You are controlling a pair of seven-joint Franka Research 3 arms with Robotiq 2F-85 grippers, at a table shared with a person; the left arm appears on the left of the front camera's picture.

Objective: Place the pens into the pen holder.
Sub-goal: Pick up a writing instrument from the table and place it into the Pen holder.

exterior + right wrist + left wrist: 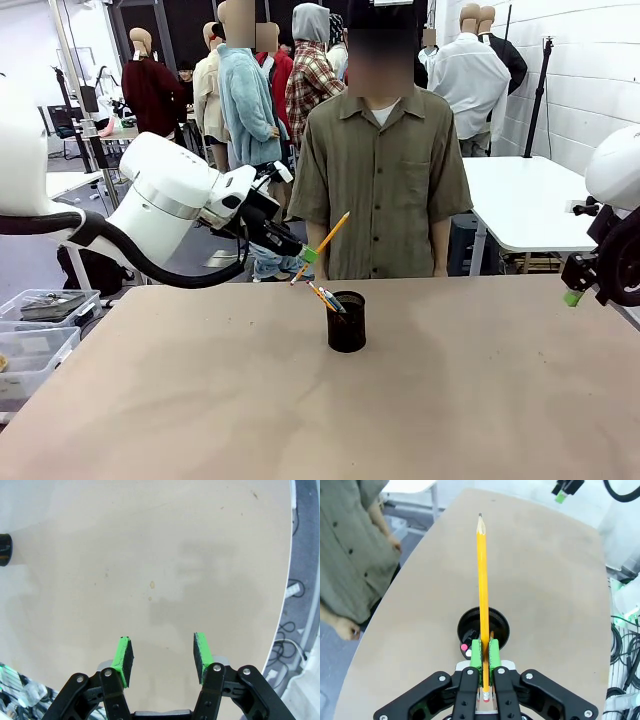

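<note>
Tan table (480, 400), black mesh pen holder (347, 322) standing mid-table

White brick wall (590, 70) right; white table (525, 200) behind; clear bins (40, 330) left.

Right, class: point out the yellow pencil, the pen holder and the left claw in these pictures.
yellow pencil (482, 580): left wrist view, on the middle of its shaft.
pen holder (347, 328): front view, on its black mesh wall.
left claw (484, 652): left wrist view, between the green pads clamping the pencil.
</note>
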